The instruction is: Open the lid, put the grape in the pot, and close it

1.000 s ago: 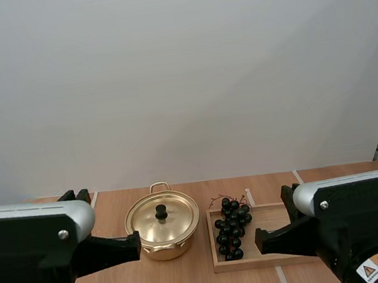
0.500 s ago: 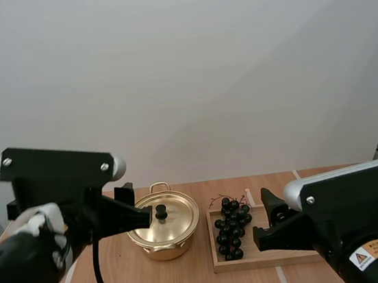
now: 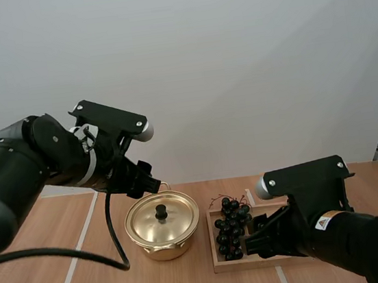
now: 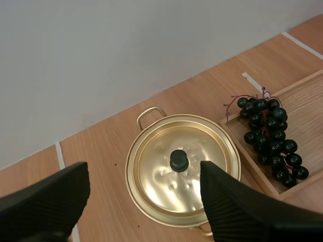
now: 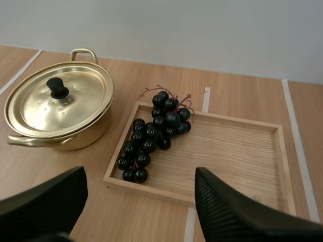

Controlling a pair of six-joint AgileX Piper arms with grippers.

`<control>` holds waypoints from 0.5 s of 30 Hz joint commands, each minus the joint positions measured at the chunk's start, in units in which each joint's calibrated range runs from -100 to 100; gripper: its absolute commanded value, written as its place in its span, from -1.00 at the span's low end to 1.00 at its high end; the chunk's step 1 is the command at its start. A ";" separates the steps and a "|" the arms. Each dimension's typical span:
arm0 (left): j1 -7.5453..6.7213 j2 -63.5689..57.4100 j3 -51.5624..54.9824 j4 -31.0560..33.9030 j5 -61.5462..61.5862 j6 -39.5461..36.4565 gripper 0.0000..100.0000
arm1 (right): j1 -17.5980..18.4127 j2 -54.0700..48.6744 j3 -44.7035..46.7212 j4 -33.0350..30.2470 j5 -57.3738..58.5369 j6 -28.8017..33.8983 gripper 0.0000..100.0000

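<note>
Whereas a second ago both arms lay low along the bottom edge of the high view, the left arm now stands raised at the centre left of that frame. Its left pincer (image 4: 144,186) has come to hang over the rear left rim of the pot (image 3: 164,251). The right arm has edged slightly left and down in the frame, and the right pincer (image 5: 140,176) sits low at the near edge of the wooden tray (image 3: 281,216). Both pincers are spread wide, ribbed faces apart, with nothing between them. The shift suggests that the approach to the lid has begun, while no step of the task is yet carried out. The left wrist view looks straight down on the lid (image 4: 181,169), its black knob (image 4: 178,160) lying between the spread fingers but well below them. The pot stands at the lower centre of the high view on the counter (image 3: 66,267), closed, so its contents cannot be seen. The bunch of grapes (image 3: 232,229) lies in the left part of the tray, just right of the pot; the rest of the tray is bare. Pot, lid, grapes and tray have not moved.
</note>
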 commanded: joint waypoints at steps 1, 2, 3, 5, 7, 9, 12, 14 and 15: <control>0.07 6.27 -2.84 -4.05 1.23 4.66 1.00 | -0.25 3.31 -2.51 0.64 1.26 -0.11 1.00; -0.02 8.48 -3.60 -4.27 1.23 5.76 1.00 | -0.25 4.76 -3.20 0.87 1.32 -0.11 1.00; -0.11 9.88 -4.12 -4.27 1.28 6.25 1.00 | -0.25 5.47 -3.63 1.10 1.47 -0.11 1.00; -0.76 13.26 -5.35 -4.12 1.46 7.28 1.00 | -0.25 6.94 -4.68 1.71 2.05 -0.11 1.00; -1.76 16.35 -6.54 -3.64 1.68 7.65 1.00 | -0.25 7.99 -5.12 2.43 2.05 -0.11 1.00; -2.87 19.44 -7.84 -3.36 2.93 7.88 1.00 | -0.25 8.47 -5.40 2.57 2.05 -0.11 1.00; -4.24 23.59 -9.01 -2.93 4.76 8.04 1.00 | -0.25 8.55 -5.40 2.57 1.87 -0.11 1.00; -4.96 25.72 -9.07 -2.54 4.76 8.12 1.00 | -0.25 8.55 -5.40 2.46 1.87 -0.11 1.00; -5.15 26.79 -9.07 -2.34 4.76 8.12 1.00 | -0.25 8.55 -5.40 2.46 1.87 -0.11 1.00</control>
